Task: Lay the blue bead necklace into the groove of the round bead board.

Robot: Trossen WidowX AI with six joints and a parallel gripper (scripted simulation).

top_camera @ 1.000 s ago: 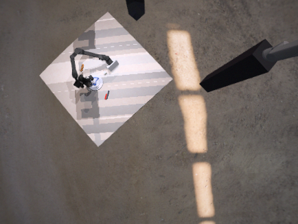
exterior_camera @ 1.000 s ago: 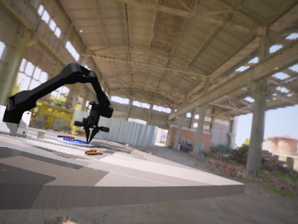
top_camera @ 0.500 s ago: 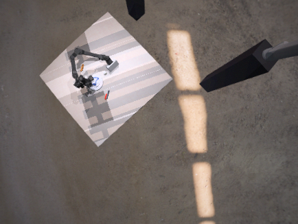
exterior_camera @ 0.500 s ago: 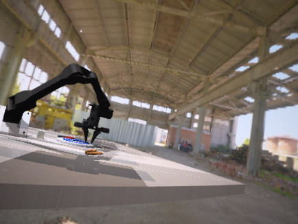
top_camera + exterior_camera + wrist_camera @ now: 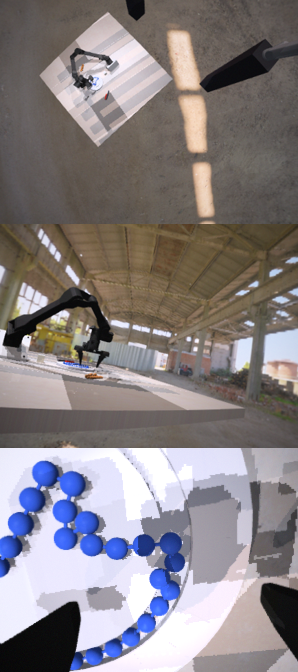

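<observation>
The claw (image 5: 90,82) (image 5: 90,365) (image 5: 171,601) is spread wide with nothing between its tapered, matte black fingers; in the wrist view one fingertip reaches over the inside of the round bead board (image 5: 99,86) (image 5: 79,370) (image 5: 220,543), the other stands out past its rim. The board is a pale, smooth disc with a thin curved groove line; the blue bead necklace (image 5: 95,82) (image 5: 76,365) (image 5: 117,548) lies on it, its glossy round beads joined by short thin links. A lower run of beads follows the curve of the groove; from there the strand doubles back in a small kink, crosses inward in a nearly straight row, then folds into a narrow peak inside the ring. The board rests on a flat square desk (image 5: 144,79) (image 5: 213,413) patterned in pale and grey patches, its thick edge faintly streaked; near the board lie a clump of orange-brown beads (image 5: 82,68) (image 5: 93,376) and a slim red and dark object (image 5: 107,95), too small to name surely; the jointed black arm (image 5: 73,63) (image 5: 51,308) arches above the desk from a blocky pale base (image 5: 112,66) (image 5: 24,349).
</observation>
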